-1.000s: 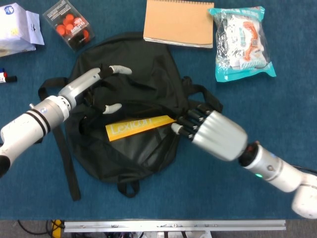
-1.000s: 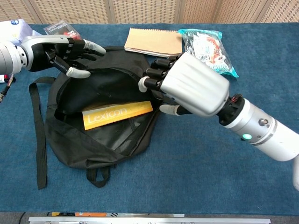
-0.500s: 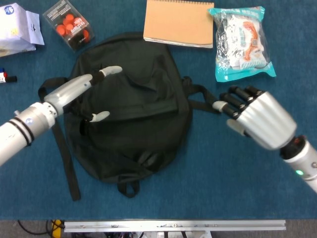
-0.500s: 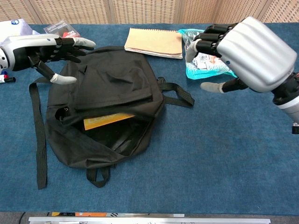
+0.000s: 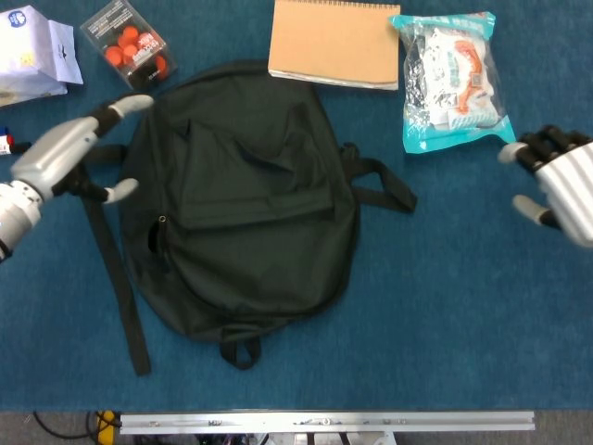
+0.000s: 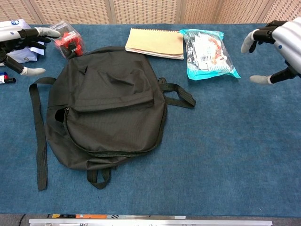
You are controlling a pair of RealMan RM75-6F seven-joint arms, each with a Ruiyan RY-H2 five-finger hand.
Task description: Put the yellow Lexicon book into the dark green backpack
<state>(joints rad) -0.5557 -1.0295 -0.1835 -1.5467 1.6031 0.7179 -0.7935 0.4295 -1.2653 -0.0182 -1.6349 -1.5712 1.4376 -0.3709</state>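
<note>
At the far left, the left hand [image 5: 65,153] hovers above the blue counter [image 5: 445,306], with its fingers spread and nothing between them. It is just beside the left edge of the dark green backpack [image 5: 246,199] and does not touch it. Behind this hand lie a white package [image 5: 32,51] and a clear box with orange balls [image 5: 130,44]; a small red and black object [image 5: 14,146] shows at the picture edge.

The backpack lies flat in the middle of the counter, with its flap down over the opening. One long strap [image 5: 116,269] runs along its left side, another strap [image 5: 380,185] makes a loop on the right side, and a small loop [image 5: 239,352] sticks out at the bottom. The yellow Lexicon book is not visible in either view; no part of it shows outside the backpack, so I cannot tell its exact place.

Behind the backpack, touching or almost touching its top edge, lies a brown spiral notebook [image 5: 335,42]. To the right of it lies a teal plastic bag [image 5: 454,79] with white contents.

At the far right, the right hand [image 5: 556,181] is partly cut by the frame. Its fingers are apart and it holds nothing. It is well apart from the backpack and near the teal bag.
</note>
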